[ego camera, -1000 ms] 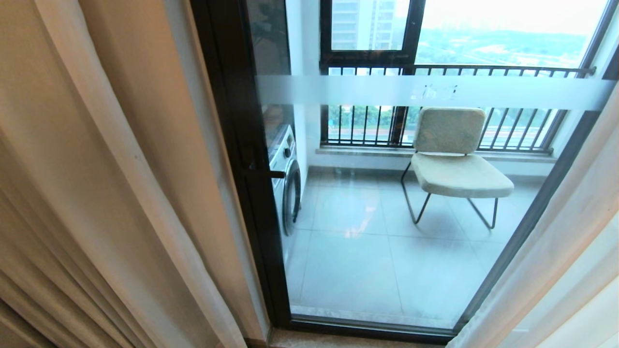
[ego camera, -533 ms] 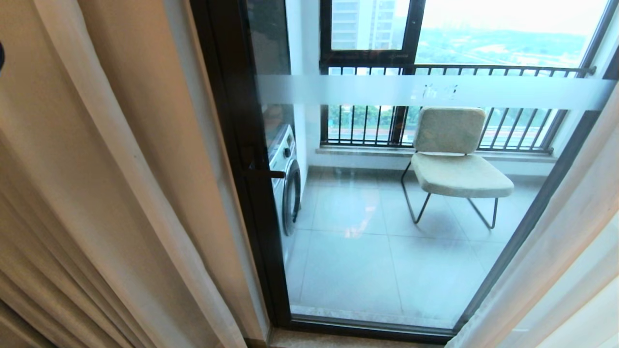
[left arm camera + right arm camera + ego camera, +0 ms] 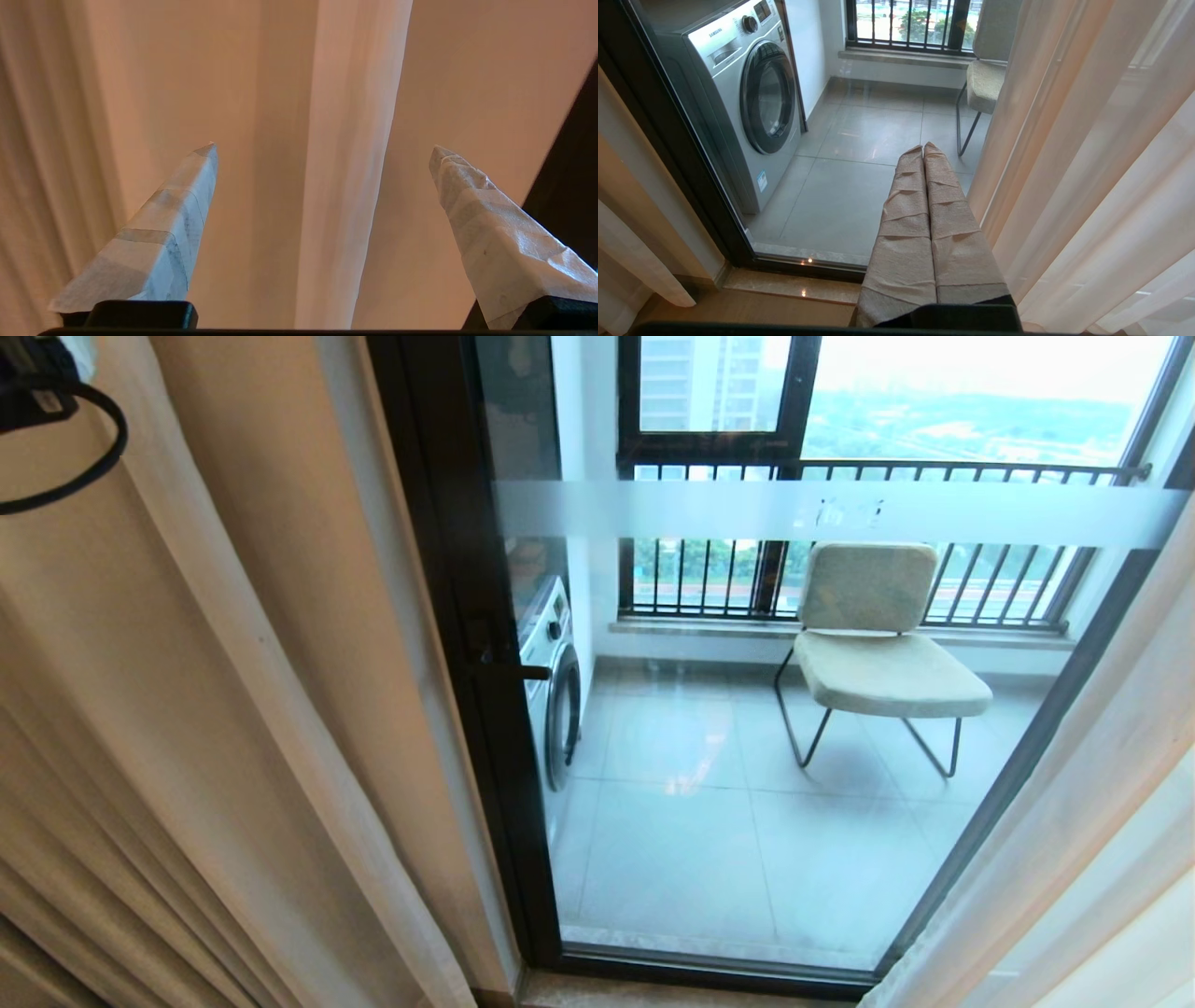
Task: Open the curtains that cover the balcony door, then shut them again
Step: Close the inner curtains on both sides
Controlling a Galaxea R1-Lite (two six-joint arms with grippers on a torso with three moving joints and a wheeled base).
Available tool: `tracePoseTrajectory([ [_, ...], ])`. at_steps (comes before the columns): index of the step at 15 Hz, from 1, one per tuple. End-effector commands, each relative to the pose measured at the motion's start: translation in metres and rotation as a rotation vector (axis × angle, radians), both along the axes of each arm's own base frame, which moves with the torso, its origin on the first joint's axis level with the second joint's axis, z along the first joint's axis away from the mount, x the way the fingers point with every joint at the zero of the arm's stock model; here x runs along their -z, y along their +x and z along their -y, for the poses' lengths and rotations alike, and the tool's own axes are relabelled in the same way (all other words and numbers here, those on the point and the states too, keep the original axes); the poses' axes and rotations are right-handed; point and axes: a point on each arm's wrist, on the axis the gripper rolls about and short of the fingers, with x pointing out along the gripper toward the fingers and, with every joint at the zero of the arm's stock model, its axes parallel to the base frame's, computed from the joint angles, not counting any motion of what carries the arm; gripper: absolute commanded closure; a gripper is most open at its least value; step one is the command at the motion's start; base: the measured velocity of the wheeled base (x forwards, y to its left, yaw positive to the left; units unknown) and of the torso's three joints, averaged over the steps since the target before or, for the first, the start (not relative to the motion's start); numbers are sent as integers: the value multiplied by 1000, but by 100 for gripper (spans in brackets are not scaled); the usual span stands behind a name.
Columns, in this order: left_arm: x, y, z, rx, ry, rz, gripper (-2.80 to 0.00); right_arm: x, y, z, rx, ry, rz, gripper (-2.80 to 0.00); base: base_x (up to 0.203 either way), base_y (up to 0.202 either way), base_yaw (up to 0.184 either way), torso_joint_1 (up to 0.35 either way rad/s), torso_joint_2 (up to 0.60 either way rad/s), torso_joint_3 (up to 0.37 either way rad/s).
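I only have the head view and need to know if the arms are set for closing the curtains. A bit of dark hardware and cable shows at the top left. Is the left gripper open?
Observer: Yes. In the left wrist view the left gripper is open wide, facing a fold of the left cream drape, nothing between its fingers.
Operator: And the right arm? I can't see it.
Observer: The right gripper is shut and empty, low, pointing at the balcony door.
Operator: What's beside it?
Observer: The white sheer curtain hangs beside it; I cannot tell whether they touch.
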Motion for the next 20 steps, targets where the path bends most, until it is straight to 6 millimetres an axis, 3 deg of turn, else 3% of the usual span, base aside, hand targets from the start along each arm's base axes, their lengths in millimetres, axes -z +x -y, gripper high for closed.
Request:
tracePoseTrajectory([
  [1, 16, 35, -5, -5, -10, -54, -280, 0, 0, 0, 0, -1, 0, 0, 0, 0, 0, 0, 0, 0],
  [10, 18, 108, -32, 35, 1, -12, -280, 0, 0, 0, 0, -1, 0, 0, 0, 0, 0, 0, 0, 0],
  [17, 25, 123, -36, 38, -1, -15, -280, 0, 0, 0, 0, -1, 0, 0, 0, 0, 0, 0, 0, 0],
  [18, 25, 123, -35, 39, 0, -17, 0, 0, 0, 0, 0, 0, 0, 0, 0, 0, 0, 0, 0, 0],
  [20, 28, 126, -35, 40, -1, -21, 0, 0, 0, 0, 0, -1, 0, 0, 0, 0, 0, 0, 0, 0],
])
